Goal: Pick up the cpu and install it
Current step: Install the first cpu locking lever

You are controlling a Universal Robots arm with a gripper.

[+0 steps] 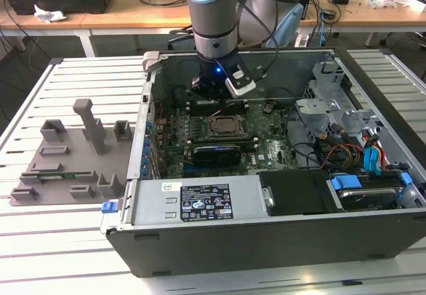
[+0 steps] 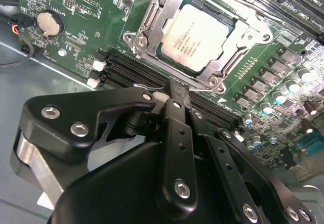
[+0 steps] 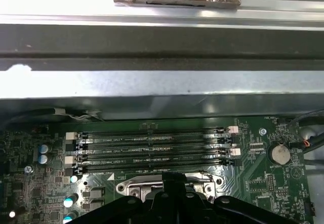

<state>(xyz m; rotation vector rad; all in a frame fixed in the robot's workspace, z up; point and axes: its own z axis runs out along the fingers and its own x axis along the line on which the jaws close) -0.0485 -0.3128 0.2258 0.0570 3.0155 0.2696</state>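
Your small square CPU with the shiny silver-grey metal top (image 2: 198,36) already lay seated flat inside the black metal-framed socket (image 2: 147,29) on the green motherboard (image 2: 66,37), so by the look of it the picking up and the placing were both done. In the second wrist view the frame surrounded the chip on all sides, its screws and corner tabs visible around the pale rim. Whether the frame had been latched down over it, you could not have told from these pictures, so that part of the install stayed an open question.

In the exterior view the arm's black gripper (image 1: 214,90) hung inside the open dark grey computer case (image 1: 266,242), just above the board and beside the socket (image 1: 225,126), toward the case's rear wall. The grey plastic fixture plate with its blocks (image 1: 70,155) sat on the slatted table to the exterior view's left, well apart from the case.

In the second wrist view, the gripper (image 2: 177,93) had its black fingers (image 2: 175,100) drawn together to a narrow tip with nothing between them. That tip sat over the black memory slots (image 2: 126,70), just beside the socket's edge and clear of the chip. So the CPU was apart from the fingers, untouched by them, resting in its socket on the far side of the frame from the tip.
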